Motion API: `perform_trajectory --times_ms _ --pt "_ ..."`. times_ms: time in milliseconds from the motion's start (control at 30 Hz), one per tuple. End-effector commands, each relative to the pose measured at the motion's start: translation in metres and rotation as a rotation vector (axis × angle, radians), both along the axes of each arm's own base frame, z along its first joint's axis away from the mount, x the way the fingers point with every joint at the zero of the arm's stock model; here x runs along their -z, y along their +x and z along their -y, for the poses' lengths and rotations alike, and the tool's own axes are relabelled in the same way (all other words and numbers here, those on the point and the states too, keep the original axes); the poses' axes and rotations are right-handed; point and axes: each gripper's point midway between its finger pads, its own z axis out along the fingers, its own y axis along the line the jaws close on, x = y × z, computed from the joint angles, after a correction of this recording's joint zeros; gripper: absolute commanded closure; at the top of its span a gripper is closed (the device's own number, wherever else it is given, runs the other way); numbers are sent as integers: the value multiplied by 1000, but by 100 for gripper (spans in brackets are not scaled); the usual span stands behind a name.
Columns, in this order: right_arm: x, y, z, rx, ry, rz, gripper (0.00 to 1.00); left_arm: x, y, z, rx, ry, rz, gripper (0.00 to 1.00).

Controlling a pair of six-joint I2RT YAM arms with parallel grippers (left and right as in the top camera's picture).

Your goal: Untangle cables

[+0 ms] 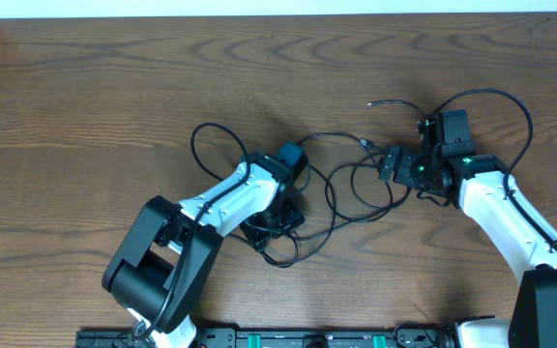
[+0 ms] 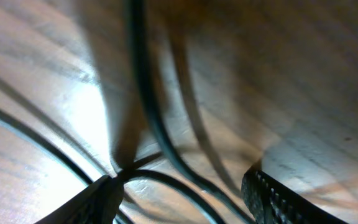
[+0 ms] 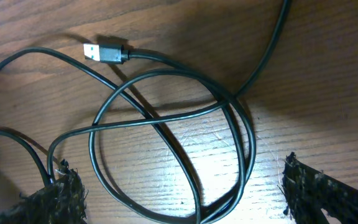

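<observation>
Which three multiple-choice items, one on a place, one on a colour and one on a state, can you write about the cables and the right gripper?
1. In the right wrist view, where does the USB plug lie?
A. upper left
B. lower right
C. between the fingers

2. What colour are the cables?
A. red
B. black
C. yellow

3. How is the right gripper?
A. shut on the plug
B. shut on nothing
C. open

Key:
1 A, the plug lies near the top left of the picture.
2 B, every strand in view is black.
3 C, its fingers stand far apart, over a loop of cable.
</observation>
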Motion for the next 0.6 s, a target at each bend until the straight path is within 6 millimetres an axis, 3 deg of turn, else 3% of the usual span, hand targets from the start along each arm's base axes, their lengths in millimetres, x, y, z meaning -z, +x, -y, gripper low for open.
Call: perform_trajectory --times_ms 0,267,400,533,567 --pt "2 -2 -1 6 -5 -6 1 14 -18 -20 -30 88 -86 32" --pt "2 -2 -1 6 -5 -6 1 10 -17 -56 -36 174 -119 32" --pt "2 -2 -1 6 -5 -7 2 10 -7 -73 -62 217 -97 49" --pt "2 -3 0 6 -5 -11 2 10 4 -96 -59 256 -76 88" --pt "3 -4 0 6 -5 -12 2 10 7 -103 -71 261 -74 92"
